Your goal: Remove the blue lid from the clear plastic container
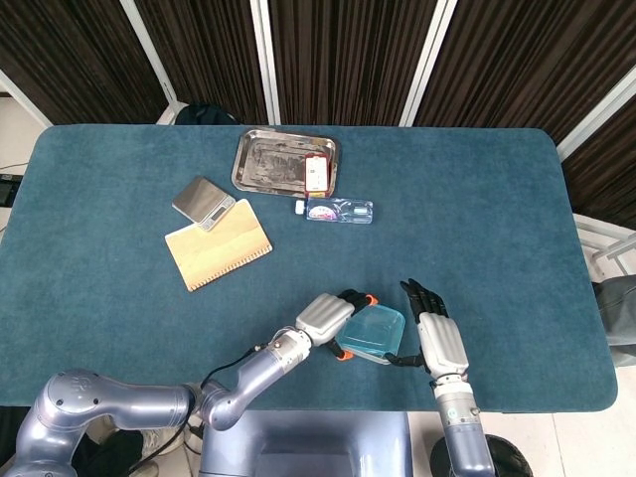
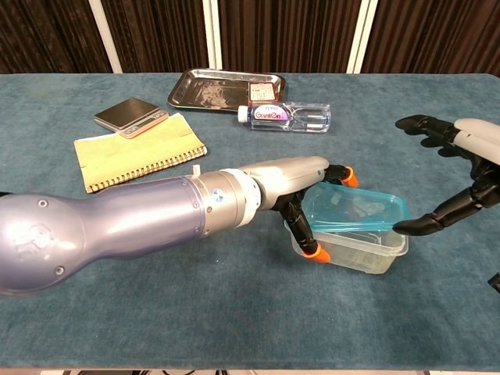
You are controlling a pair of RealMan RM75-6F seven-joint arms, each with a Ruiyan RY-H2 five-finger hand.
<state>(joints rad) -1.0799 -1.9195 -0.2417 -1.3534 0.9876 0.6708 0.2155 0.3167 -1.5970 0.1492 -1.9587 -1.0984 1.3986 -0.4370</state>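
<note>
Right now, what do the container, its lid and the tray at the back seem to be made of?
Container: clear, probably plastic; the table shows through its walls. Blue lid: translucent blue, glossy, likely plastic. Tray: looks like metal, a silvery, reflective and dull-scuffed surface.

open cloth (image 1: 517, 238) right, bottle (image 1: 340, 211) far behind

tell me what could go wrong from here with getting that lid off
The blue lid looks only partly lifted, tilted on the clear container, with just a fingertip of the right hand at its edge; it may slip and drop back. The left hand holds the container at one end only, so pulling might drag or tip it. The container sits near the table front edge and could be pushed off.
</note>
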